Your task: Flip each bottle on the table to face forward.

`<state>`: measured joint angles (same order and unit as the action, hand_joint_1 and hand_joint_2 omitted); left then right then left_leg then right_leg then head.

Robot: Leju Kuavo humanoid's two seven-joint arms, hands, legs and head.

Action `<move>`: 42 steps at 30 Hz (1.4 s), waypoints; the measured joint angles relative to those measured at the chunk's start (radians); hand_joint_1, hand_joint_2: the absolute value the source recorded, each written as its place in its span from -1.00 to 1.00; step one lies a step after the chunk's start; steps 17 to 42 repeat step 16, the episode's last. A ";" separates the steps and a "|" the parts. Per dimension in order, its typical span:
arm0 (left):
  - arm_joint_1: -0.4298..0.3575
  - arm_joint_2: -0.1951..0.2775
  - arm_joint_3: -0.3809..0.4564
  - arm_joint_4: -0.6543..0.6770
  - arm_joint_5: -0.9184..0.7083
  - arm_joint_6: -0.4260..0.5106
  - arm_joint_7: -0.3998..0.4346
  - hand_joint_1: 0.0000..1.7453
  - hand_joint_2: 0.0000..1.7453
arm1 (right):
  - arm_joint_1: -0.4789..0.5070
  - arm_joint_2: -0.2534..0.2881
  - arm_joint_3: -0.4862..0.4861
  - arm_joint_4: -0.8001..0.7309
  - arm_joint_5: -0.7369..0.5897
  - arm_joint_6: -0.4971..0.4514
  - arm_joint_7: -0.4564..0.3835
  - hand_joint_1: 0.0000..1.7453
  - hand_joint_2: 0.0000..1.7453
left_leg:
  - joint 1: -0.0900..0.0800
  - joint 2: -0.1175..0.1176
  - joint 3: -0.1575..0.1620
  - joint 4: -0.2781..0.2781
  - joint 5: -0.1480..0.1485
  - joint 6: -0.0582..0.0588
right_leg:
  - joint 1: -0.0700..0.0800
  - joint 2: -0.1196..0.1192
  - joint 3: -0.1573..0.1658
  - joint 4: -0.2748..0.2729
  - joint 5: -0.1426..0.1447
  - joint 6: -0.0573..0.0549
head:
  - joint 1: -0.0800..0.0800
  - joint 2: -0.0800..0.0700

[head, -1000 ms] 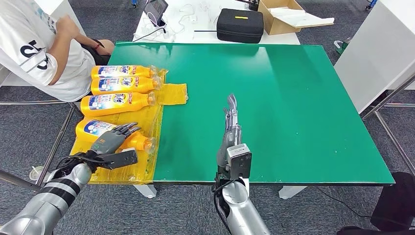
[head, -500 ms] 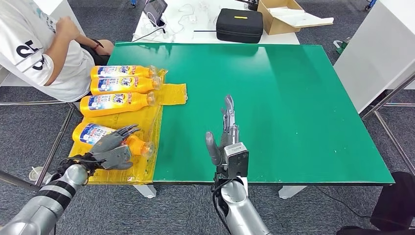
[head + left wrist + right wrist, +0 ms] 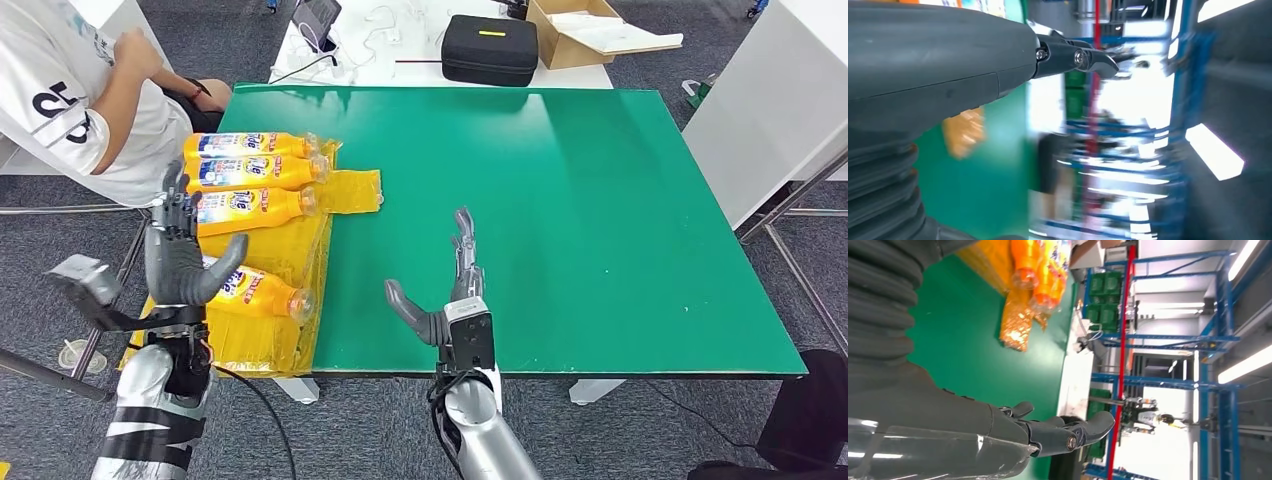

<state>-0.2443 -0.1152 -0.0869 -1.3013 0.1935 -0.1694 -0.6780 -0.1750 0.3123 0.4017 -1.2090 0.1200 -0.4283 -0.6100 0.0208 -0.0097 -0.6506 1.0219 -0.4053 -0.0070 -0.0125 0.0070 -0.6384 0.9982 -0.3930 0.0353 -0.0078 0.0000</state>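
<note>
Head view: four yellow bottles lie on the yellow plastic sheet at the 9 o'clock side of the tabletop. Far bottle, second bottle and third bottle all show labels up, caps toward 3 o'clock. Nearest bottle also label up, lying skewed. Looks mostly done; maybe the near one needs straightening.

Left hand is raised upright off the tabletop's 9 o'clock edge, fingers spread, holding nothing. Right hand sits low at 6 o'clock over bare green, fingers extended, thumb out, empty. Wide free room from center to 3 o'clock. Seated person close at 10 o'clock, tight on that side. Black case beyond the 12 o'clock edge.

Left wrist view: blurred; hand cover and straight fingertips, nothing held.

Right wrist view: fingers open over green, bottle necks well apart from them.
</note>
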 joint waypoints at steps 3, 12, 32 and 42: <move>0.055 -0.055 0.050 -0.095 0.093 -0.060 0.012 -1.00 1.00 | 0.024 -0.003 -0.008 -0.002 0.007 -0.004 -0.003 -1.00 1.00 | 0.001 0.000 0.000 0.000 0.000 0.000 | 0.001 0.000 0.000 0.000 -0.001 0.000 | 0.000 0.000; 0.239 -0.182 0.126 -0.330 -0.003 -0.028 -0.022 -1.00 1.00 | 0.128 -0.015 -0.041 -0.079 0.073 -0.086 -0.072 -1.00 1.00 | 0.001 0.000 0.000 0.000 -0.002 -0.001 | 0.001 0.000 0.000 0.000 -0.001 -0.001 | 0.000 0.000; 0.337 -0.208 0.128 -0.379 -0.006 0.041 -0.022 -1.00 1.00 | 0.198 -0.027 -0.052 -0.151 0.050 -0.190 -0.086 -1.00 1.00 | 0.001 0.000 0.000 0.000 -0.004 0.000 | 0.001 0.000 0.000 0.000 -0.002 0.000 | 0.000 0.000; 0.337 -0.208 0.128 -0.379 -0.006 0.041 -0.022 -1.00 1.00 | 0.198 -0.027 -0.052 -0.151 0.050 -0.190 -0.086 -1.00 1.00 | 0.001 0.000 0.000 0.000 -0.004 0.000 | 0.001 0.000 0.000 0.000 -0.002 0.000 | 0.000 0.000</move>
